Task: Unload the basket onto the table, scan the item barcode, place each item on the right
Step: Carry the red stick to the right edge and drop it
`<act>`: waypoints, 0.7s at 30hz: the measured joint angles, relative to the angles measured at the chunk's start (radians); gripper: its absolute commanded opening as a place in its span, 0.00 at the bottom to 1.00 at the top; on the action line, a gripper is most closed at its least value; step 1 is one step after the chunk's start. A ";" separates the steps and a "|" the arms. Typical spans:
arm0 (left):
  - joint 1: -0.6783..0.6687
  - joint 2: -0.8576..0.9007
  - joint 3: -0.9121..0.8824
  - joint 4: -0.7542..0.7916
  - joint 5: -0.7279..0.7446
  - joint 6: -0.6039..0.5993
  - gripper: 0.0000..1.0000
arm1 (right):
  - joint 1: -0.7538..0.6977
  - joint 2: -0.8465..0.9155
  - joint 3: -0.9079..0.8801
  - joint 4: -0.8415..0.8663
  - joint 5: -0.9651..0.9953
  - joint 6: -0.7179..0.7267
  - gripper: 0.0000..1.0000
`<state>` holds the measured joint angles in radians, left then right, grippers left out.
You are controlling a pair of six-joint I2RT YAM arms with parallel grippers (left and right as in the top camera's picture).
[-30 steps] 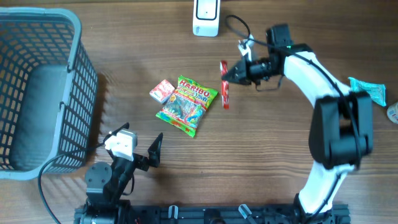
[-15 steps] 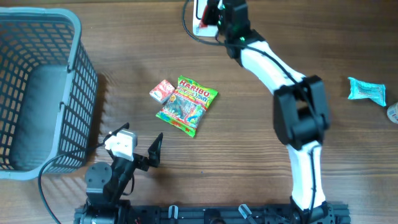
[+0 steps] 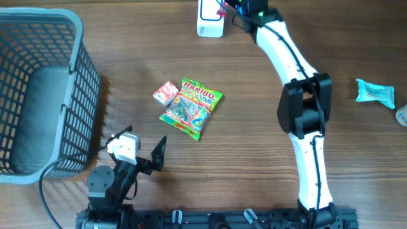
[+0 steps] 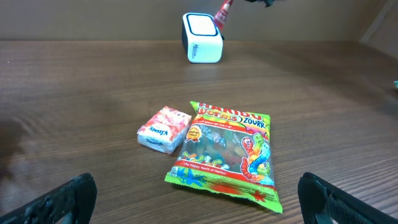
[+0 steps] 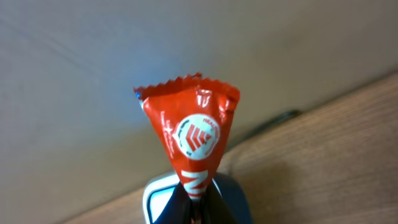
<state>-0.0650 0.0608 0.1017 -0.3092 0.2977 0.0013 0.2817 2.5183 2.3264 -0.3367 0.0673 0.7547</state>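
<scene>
Right gripper [image 5: 196,208] pinched shut on red wrapper [image 5: 189,134], bottom end between the fingers, crimped top pointing up. Wrapper hangs in the air just above scanner [image 3: 210,19] at the table's far edge. Left gripper [image 3: 141,151] spread wide, empty, low by the near edge. Brown wood table [image 3: 254,159]: Haribo bag [image 3: 191,107] touching tissue pack [image 3: 166,93] mid-table, grey basket [image 3: 76,25] left, teal packet [image 3: 375,92] far right. Plain wall behind.

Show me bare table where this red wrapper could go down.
Open wood lies between the Haribo bag and the right arm, and between that arm and the teal packet. Crowded: the tissue pack lies beside the bag, and the right end effector holds the red wrapper at the scanner.
</scene>
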 measured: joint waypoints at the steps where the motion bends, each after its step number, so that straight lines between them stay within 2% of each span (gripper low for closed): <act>1: 0.000 -0.001 0.000 -0.001 0.000 0.000 1.00 | -0.012 -0.012 0.061 -0.178 -0.007 -0.019 0.05; 4: 0.000 0.000 0.000 0.000 0.000 0.000 1.00 | -0.102 -0.087 0.101 -0.473 -0.020 -0.055 0.05; 7: 0.000 0.000 0.000 0.000 0.000 0.000 1.00 | -0.370 -0.183 0.119 -0.676 0.021 -0.092 0.05; 9: 0.000 0.000 0.000 0.000 0.000 0.000 1.00 | -0.526 -0.188 0.095 -0.673 0.047 -0.138 0.05; 16: 0.000 0.000 0.000 0.000 0.000 0.000 1.00 | -0.793 -0.076 -0.142 -0.539 0.058 -0.185 0.06; 17: 0.000 0.000 0.000 0.000 0.000 0.000 1.00 | -0.816 -0.064 -0.162 -0.541 0.057 -0.185 0.29; 18: 0.000 0.000 0.000 0.000 0.000 0.000 1.00 | -0.839 -0.055 -0.173 -0.541 0.057 -0.185 0.71; 19: 0.000 0.000 0.000 0.000 0.000 0.000 1.00 | -0.864 -0.051 -0.174 -0.540 0.045 -0.188 0.99; 21: 0.000 0.000 0.000 0.000 0.000 0.000 1.00 | -0.892 -0.052 -0.159 -0.551 -0.055 -0.249 1.00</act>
<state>-0.0650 0.0605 0.1017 -0.3096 0.2981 0.0013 -0.6098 2.4664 2.1677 -0.8875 0.0120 0.5056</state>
